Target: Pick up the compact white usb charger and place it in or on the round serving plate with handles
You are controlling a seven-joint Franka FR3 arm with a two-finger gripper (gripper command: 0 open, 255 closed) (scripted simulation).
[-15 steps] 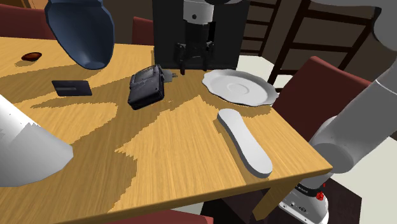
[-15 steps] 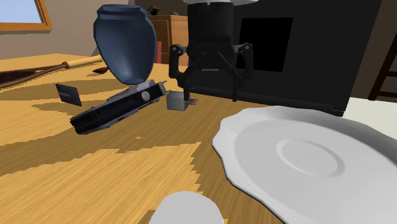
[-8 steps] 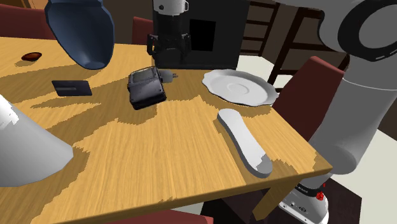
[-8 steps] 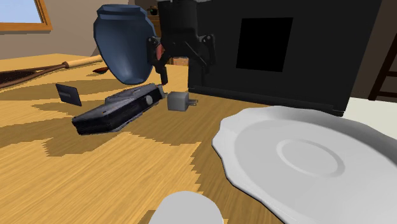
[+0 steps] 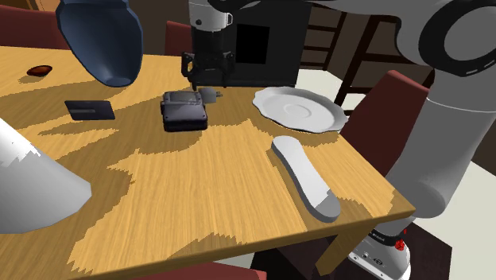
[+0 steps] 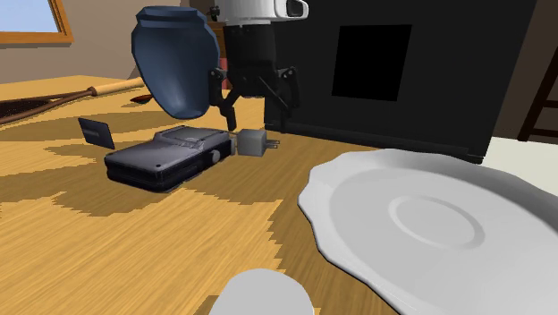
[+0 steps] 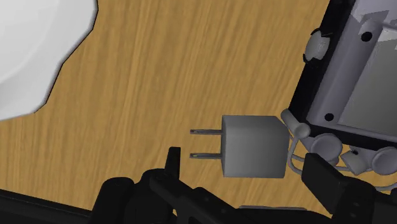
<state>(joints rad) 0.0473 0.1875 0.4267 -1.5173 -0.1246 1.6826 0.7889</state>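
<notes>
The USB charger (image 7: 252, 145) is a small pale grey cube with two prongs, lying on the wooden table (image 5: 199, 191). It rests against a dark handheld device (image 7: 356, 83). My gripper (image 7: 248, 168) hangs open just above the charger, one finger on each side, not touching it. The shoulder view has the gripper (image 5: 208, 70) over the charger (image 5: 211, 95), and the second exterior view has the gripper (image 6: 252, 109) above the charger (image 6: 253, 141). The white scalloped plate (image 5: 300, 107) lies to the shoulder view's right of the charger, and its rim (image 6: 358, 242) spreads across the second exterior view's right.
A big black box (image 5: 262, 40) stands right behind the gripper. A blue vase (image 5: 99, 36), a dark card (image 5: 89, 110) and a white cone shape (image 5: 24, 183) sit toward the shoulder view's left. A long white object (image 5: 306, 176) lies near the table's right edge. Red chairs surround the table.
My gripper has swung toward the shoulder view's left and come down over the charger, staying open. The dark device has turned and settled flat beside the charger.
</notes>
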